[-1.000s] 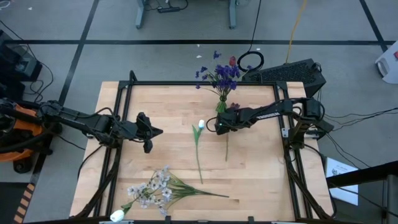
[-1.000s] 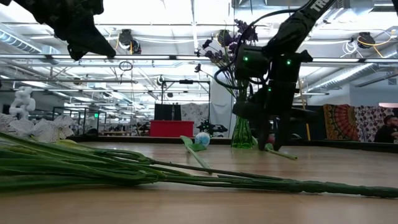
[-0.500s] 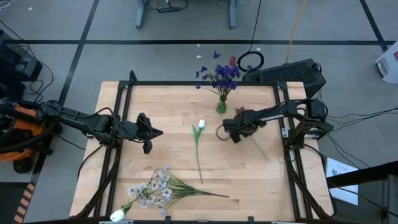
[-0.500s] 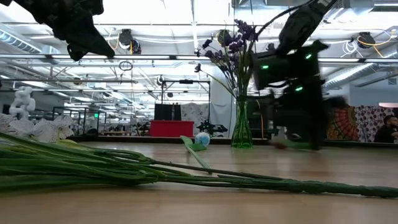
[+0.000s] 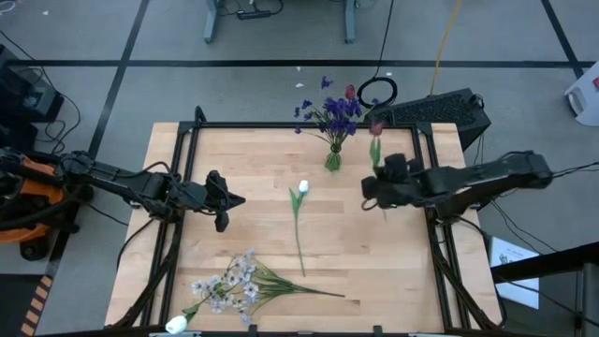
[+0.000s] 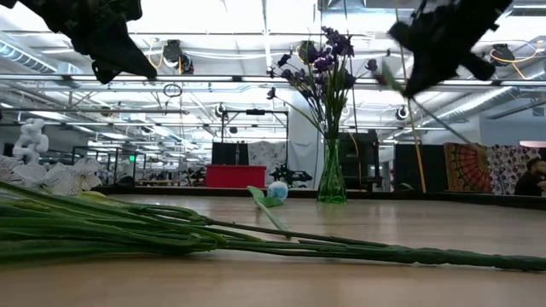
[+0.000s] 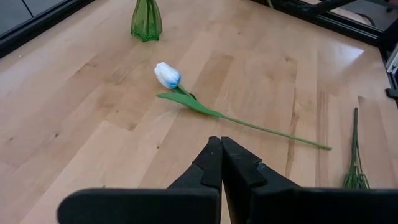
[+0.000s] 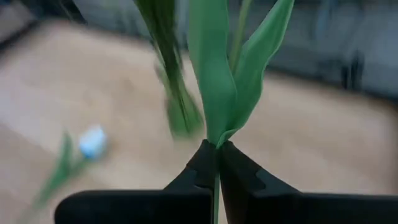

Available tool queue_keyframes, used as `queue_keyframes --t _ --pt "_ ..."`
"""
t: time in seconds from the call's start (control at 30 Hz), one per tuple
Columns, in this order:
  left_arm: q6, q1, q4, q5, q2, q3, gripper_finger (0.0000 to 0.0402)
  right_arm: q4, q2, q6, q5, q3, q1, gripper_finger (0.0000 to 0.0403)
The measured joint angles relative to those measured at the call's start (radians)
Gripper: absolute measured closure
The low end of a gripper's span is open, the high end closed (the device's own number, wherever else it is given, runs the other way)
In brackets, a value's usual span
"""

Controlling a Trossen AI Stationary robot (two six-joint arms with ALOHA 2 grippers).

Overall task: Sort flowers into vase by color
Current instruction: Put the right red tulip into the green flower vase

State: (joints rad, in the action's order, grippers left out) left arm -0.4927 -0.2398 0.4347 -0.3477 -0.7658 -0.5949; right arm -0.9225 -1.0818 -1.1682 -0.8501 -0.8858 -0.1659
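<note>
**Red bud lifted by its stem, right arm**

Held flower: dark red bud (image 5: 375, 128) on a long thin green stem, raised off the table (image 5: 253, 234) by the right gripper (image 5: 372, 190), just beside the green vase (image 5: 331, 160). Right wrist view shows the fingers pinched fully together on the stem right below where two leaves fork (image 8: 224, 74). In the low view the stem hangs at a tilt from the gripper.

Handling judgement: very light; thin stem likely flexes and swings, so the bud end will lag in fast moves. Smooth stem could twist or slip in a narrow pinch; grip near the leaf fork looks a fair hold. Vase neck is narrow and already carries the purple-blue sprays (image 5: 333, 110); the stem's free lower end needs to be aimed carefully.

Still lying on the table: white-blue tulip (image 7: 168, 75) mid-table, stem free along its length, best taken mid-stem; white blossom bunch (image 5: 229, 284) at the near edge, bulkier, several stems together.

Left gripper (image 7: 221, 163): closed, empty, hovering over the table's left half, short of the tulip
</note>
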Motion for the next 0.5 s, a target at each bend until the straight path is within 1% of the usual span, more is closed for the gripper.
queue_keyframes --t 0.07,0.13,0.2,0.27,0.3,0.33,0.37,0.43,0.5 --pt "0.000 0.000 0.000 0.000 0.000 0.000 0.0395 0.108 0.051 0.115 -0.100 0.022 -0.030 0.0401" --pt "0.000 0.000 0.000 0.000 0.000 0.000 0.0395 0.239 0.081 0.275 -0.152 0.048 -0.044 0.0401" --pt "0.001 0.000 0.000 0.000 0.000 0.000 0.0395 0.365 0.091 0.426 -0.150 0.080 -0.045 0.0402" --pt "0.001 0.000 0.000 0.000 0.000 0.000 0.0395 0.406 0.084 0.528 -0.069 0.096 -0.032 0.0402" --pt "0.001 0.000 0.000 0.000 0.000 0.000 0.0395 0.413 0.073 0.549 -0.026 0.097 -0.023 0.0402" --pt "0.001 0.000 0.000 0.000 0.000 0.000 0.0395 0.417 0.063 0.548 -0.007 0.097 -0.014 0.0402" --pt "0.001 0.000 0.000 0.000 0.000 0.000 0.0395 0.419 0.054 0.535 -0.009 0.097 -0.009 0.0402" --pt "0.000 0.000 0.000 0.000 0.000 0.000 0.0395 0.453 0.033 0.549 -0.056 0.097 -0.006 0.0402" --pt "0.000 0.000 0.000 0.000 0.000 0.000 0.0395 0.514 0.018 0.641 -0.090 0.097 -0.005 0.0402"
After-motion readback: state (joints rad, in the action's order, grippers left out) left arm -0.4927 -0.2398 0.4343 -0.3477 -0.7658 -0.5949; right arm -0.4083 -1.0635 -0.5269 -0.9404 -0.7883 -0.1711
